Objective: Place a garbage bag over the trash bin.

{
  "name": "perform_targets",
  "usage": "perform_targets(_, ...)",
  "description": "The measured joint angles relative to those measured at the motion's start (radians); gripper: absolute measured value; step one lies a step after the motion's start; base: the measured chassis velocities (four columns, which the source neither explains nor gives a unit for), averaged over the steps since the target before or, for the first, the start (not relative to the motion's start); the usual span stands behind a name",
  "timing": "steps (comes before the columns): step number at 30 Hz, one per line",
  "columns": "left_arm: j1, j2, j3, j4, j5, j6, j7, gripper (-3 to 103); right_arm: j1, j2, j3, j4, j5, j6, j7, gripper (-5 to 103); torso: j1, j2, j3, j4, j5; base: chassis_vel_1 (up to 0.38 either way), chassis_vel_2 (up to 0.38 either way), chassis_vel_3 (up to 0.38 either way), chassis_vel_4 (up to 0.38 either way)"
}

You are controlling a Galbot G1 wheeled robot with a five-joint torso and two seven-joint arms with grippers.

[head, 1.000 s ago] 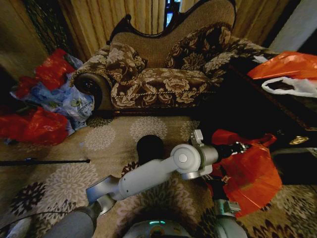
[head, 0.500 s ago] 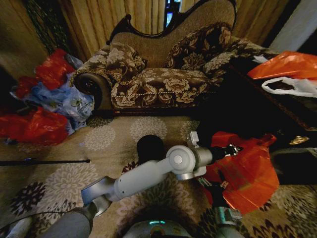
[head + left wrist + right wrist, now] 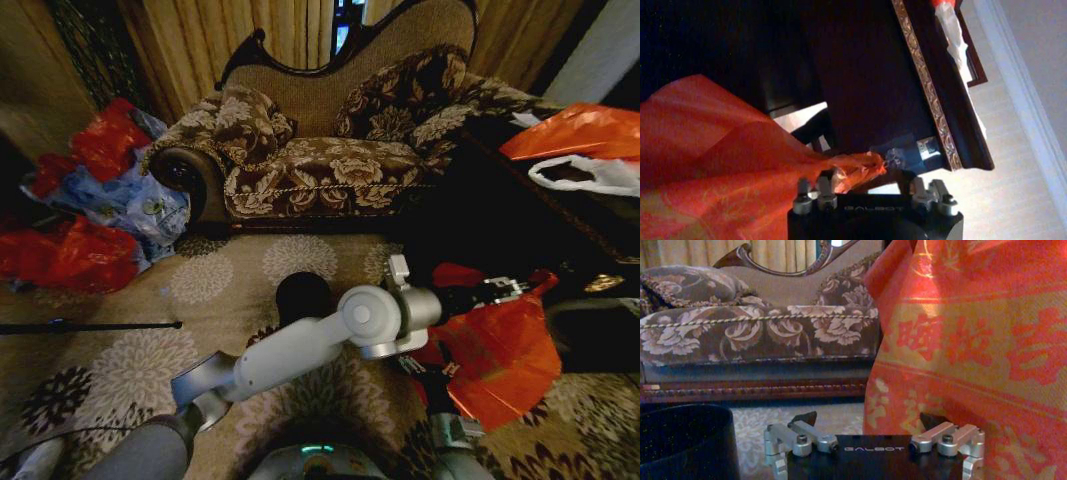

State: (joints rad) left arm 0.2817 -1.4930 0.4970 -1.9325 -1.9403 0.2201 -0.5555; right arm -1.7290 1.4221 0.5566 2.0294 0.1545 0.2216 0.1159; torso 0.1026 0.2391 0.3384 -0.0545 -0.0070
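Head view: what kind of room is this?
Most likely a home living room: an ornate brown floral-upholstered sofa with carved dark wood trim, a beige flower-patterned carpet and tan pleated curtains behind it.

**Pale grey arms, black wrist blocks, silver-bolted fingers**

The left arm is a smooth pale grey tube ending in a fat round joint with a circular cap. Darker grey covers the shoulder link near the base. Between the arms sits a rounded base cover with a small teal light, its shape hard to make out. Each wrist block is black, lettered "GALBOT" in white. The left gripper and right gripper carry silver finger mounts with round bolt heads and black tips.
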Motion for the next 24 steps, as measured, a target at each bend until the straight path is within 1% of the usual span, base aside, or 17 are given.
perform_targets(1,0.000,0.000,0.000,0.000,0.000,0.000,0.000,61,0.000,0.000,0.000,0.000,0.000,0.000,0.000,100,0.000,0.000,0.000,0.0000,0.0000,0.000,0.000,0.000,0.000)
perform_targets(3,-0.001,-0.003,0.000,0.003,0.003,0.000,-0.013,72,0.005,-0.003,0.001,-0.002,0.000,0.000,0.003,100,0.000,0.000,0.000,0.0001,0.0000,0.000,0.000,0.000,0.000)
perform_targets(4,-0.001,-0.003,0.000,0.003,0.003,0.000,-0.013,72,0.005,-0.003,0.001,-0.002,0.000,0.000,0.003,100,0.000,0.000,0.000,0.0001,0.0000,0.000,0.000,0.000,0.000)
perform_targets(6,0.000,-0.008,0.002,0.011,0.004,-0.002,-0.035,82,0.010,-0.008,0.001,-0.003,0.002,-0.001,0.008,100,0.000,0.000,0.000,0.0002,0.0000,0.000,0.000,0.000,0.000)
perform_targets(8,0.001,-0.011,0.003,0.014,0.004,-0.004,-0.045,82,0.012,-0.009,0.000,-0.004,0.002,-0.002,0.008,100,0.000,0.000,0.000,0.0001,0.0000,0.000,0.000,0.000,0.000)
perform_targets(9,0.003,-0.013,0.004,0.016,0.005,-0.006,-0.057,89,0.015,-0.011,0.000,-0.005,0.002,-0.003,0.010,100,0.000,0.000,0.000,0.0000,0.0001,0.000,0.000,0.000,0.000)
perform_targets(10,0.005,-0.013,0.005,0.016,0.005,-0.007,-0.061,85,0.017,-0.012,0.000,-0.007,0.003,-0.004,0.011,100,0.000,0.000,0.000,0.0001,0.0000,0.000,0.000,0.000,0.000)
perform_targets(11,0.005,-0.013,0.005,0.016,0.005,-0.007,-0.061,85,0.017,-0.012,0.000,-0.007,0.003,-0.004,0.011,100,0.000,0.000,0.000,0.0001,0.0000,0.000,0.000,0.000,0.000)
perform_targets(15,0.008,-0.013,0.009,0.020,0.007,-0.007,-0.064,69,0.023,-0.015,0.000,-0.011,0.004,-0.005,0.016,100,0.000,0.000,0.000,0.0001,0.0000,0.000,0.000,0.000,0.000)
perform_targets(16,0.008,-0.013,0.009,0.020,0.007,-0.007,-0.064,69,0.023,-0.015,0.000,-0.011,0.004,-0.005,0.016,100,0.000,0.000,0.000,0.0001,0.0000,0.000,0.000,0.000,0.000)
perform_targets(18,0.008,-0.019,0.009,0.026,0.007,-0.007,-0.065,61,0.026,-0.017,0.001,-0.012,0.007,-0.005,0.020,100,0.000,0.000,0.000,0.0001,0.0000,0.000,0.000,0.000,0.000)
perform_targets(19,0.008,-0.019,0.009,0.026,0.007,-0.007,-0.065,61,0.026,-0.017,0.001,-0.012,0.007,-0.005,0.020,100,0.000,0.000,0.000,0.0001,0.0000,0.000,0.000,0.000,0.000)
perform_targets(22,0.008,-0.028,0.011,0.035,0.009,-0.007,-0.069,49,0.028,-0.021,0.003,-0.012,0.010,-0.006,0.024,100,0.000,0.000,0.000,0.0001,0.0000,0.000,0.000,0.000,0.000)
perform_targets(24,0.009,-0.032,0.012,0.040,0.012,-0.007,-0.074,49,0.028,-0.021,0.004,-0.013,0.011,-0.006,0.025,100,0.000,0.000,0.000,0.0001,0.0000,0.000,0.000,0.000,0.000)
